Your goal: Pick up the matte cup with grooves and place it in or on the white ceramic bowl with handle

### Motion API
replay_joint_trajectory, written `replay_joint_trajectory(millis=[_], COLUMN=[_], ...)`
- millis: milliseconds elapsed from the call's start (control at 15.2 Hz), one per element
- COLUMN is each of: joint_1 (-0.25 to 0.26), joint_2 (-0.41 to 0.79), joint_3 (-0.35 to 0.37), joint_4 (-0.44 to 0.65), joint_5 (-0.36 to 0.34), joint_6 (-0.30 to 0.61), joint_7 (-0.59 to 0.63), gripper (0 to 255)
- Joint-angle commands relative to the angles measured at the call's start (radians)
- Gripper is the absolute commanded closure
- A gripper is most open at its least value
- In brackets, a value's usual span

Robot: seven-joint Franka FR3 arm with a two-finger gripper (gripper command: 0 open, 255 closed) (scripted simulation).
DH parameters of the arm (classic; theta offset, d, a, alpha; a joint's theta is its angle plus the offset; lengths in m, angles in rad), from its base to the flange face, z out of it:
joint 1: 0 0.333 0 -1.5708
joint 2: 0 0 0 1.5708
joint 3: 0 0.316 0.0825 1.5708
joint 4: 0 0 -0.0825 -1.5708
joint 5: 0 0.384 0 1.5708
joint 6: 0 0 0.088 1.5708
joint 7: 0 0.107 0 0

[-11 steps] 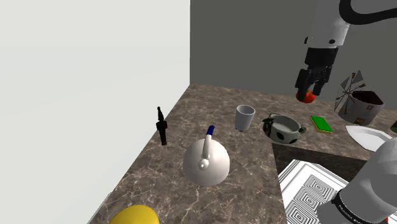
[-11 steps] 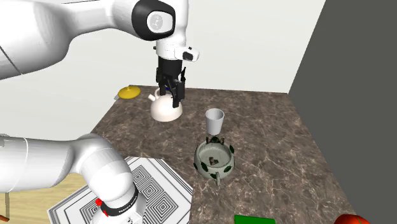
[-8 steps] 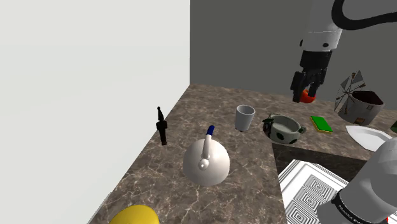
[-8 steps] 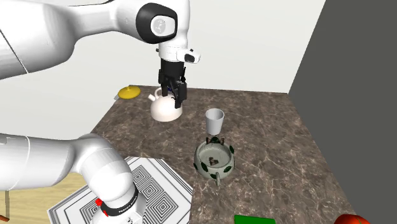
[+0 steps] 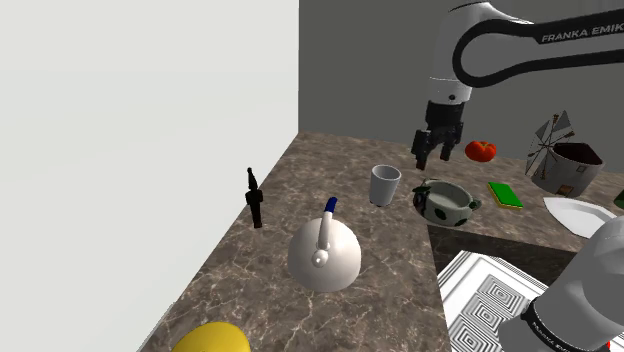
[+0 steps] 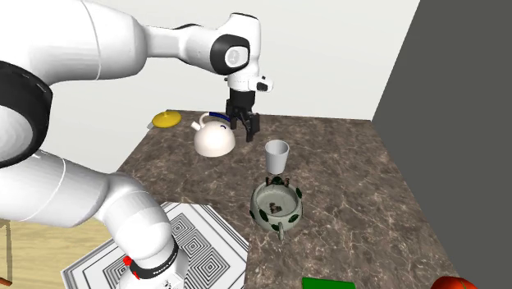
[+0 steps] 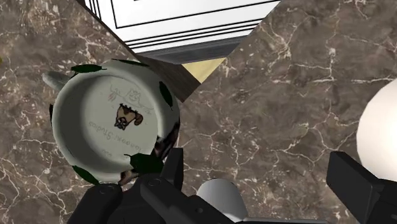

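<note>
Brown marbled table (image 5: 400,280) carries everything, and I judge none of the job done yet. The pale cup (image 5: 385,185) stands upright on it, a little right of centre in the shoulder view. It is untouched, just beside the white bowl (image 5: 447,210) with dark green patches and a handle. My tool (image 5: 437,152) hangs in the air above the two, in the upper right of that frame, its fingers apart and empty. Through the wrist view the cup (image 7: 219,194) sits low between my fingers, the bowl (image 7: 95,121) close beside it. The whole pick is left: come down over the cup, close, lift, then carry it across to the bowl.
</note>
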Motion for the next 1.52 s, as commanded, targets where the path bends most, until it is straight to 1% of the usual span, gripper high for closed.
replay_joint_trajectory(millis=[0,462,858,1320,1452], joint_1=[-0.001,-0.006,-0.006,-0.01,-0.01], joint_2=[0.054,0.296,0.507,0.547,0.55], joint_3=[0.007,0.032,0.042,0.037,0.037], joint_4=[0.004,0.088,0.21,0.158,0.155], joint_5=[-0.01,-0.056,-0.112,-0.122,-0.123], joint_6=[0.063,0.249,0.361,0.452,0.459], joint_7=[0.009,0.054,0.102,0.108,0.108], gripper=[0,0,0,0,0])
